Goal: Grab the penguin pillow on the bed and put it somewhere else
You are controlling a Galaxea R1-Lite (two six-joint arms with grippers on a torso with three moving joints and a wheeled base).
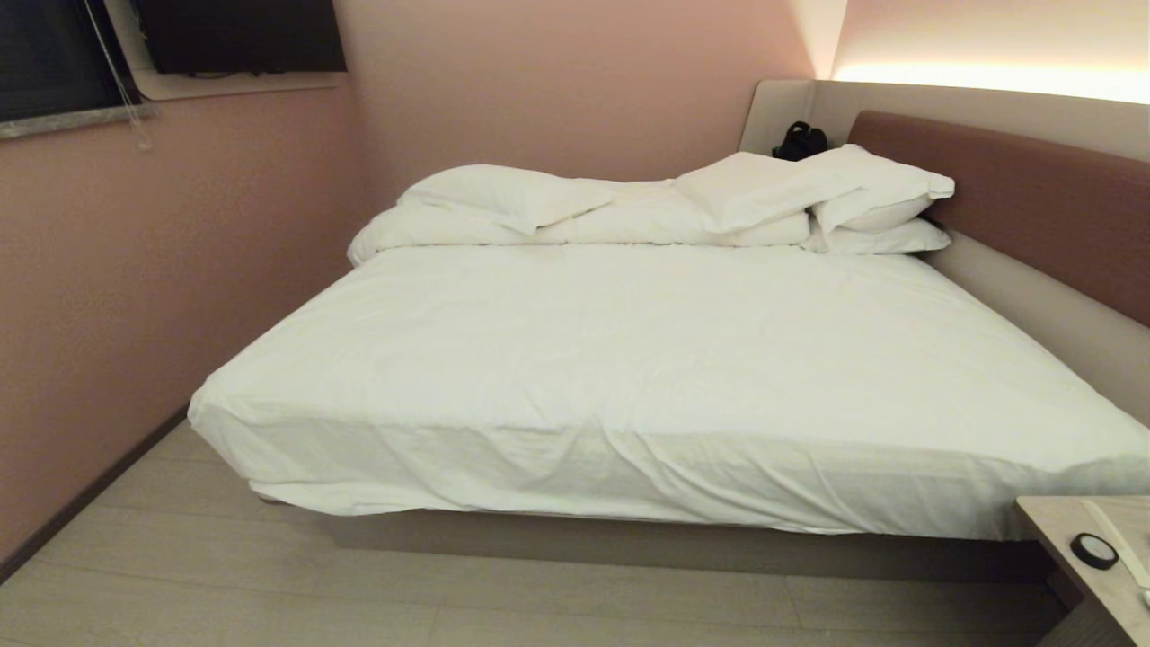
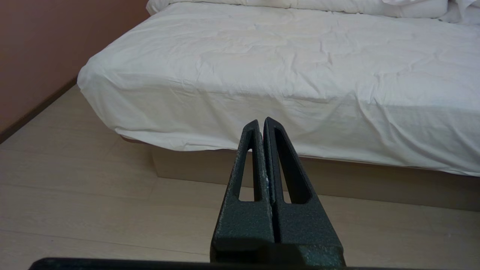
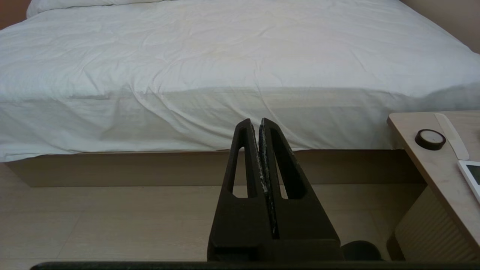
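Bed [image 1: 629, 359] far edge hidden by duvet [image 1: 593, 220]

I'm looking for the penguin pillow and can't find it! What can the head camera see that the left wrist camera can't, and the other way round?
Only the head view shows the brown headboard, the stacked white pillows, a black object in the far corner, and a bedside table with a small round object on it.

Only the left wrist view shows the left claw, shut, level, aimed at the bed's near edge.

Both show the bed, the folded duvet, the wooden floor and the pink wall. Neither shows a penguin pillow.
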